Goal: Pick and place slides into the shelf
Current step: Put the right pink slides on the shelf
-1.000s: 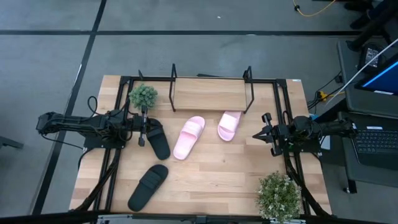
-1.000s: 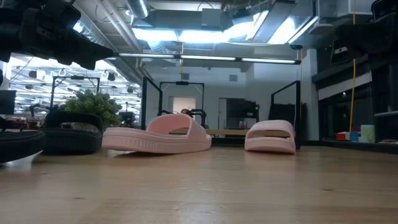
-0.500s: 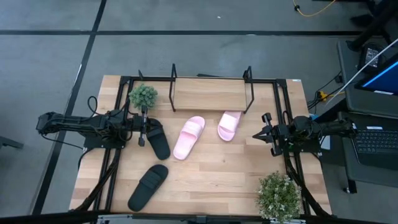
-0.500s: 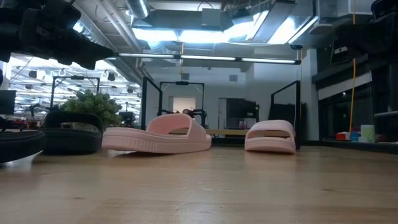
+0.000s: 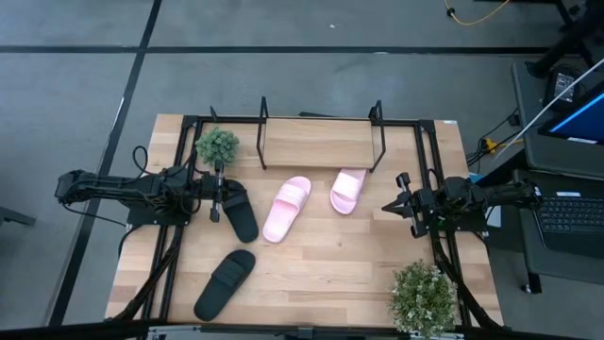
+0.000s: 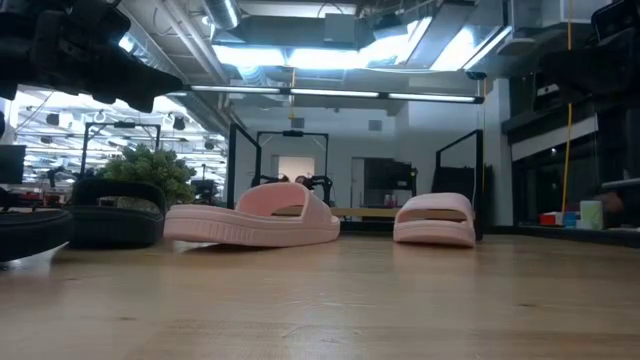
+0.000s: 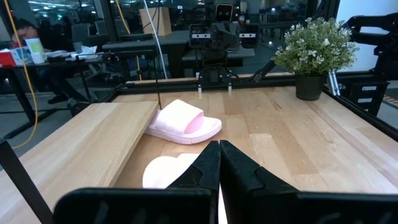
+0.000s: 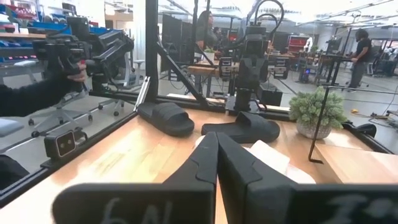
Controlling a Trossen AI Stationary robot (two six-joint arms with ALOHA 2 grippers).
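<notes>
Near the counter (image 5: 311, 274) left edge, left hand (image 5: 216, 195) hangs clenched and empty just beside a black slide (image 5: 240, 215) whose long axis runs diagonally away from it, so left arm is nearer; right hand (image 5: 400, 203) clenched, empty, right of pink slides (image 5: 286, 209); shelf (image 5: 321, 142) bare behind them.

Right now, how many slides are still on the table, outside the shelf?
4. One pink slide lies mid-table, another pink slide just before the shelf, one black slide by the left gripper, one black slide near the front edge.
</notes>
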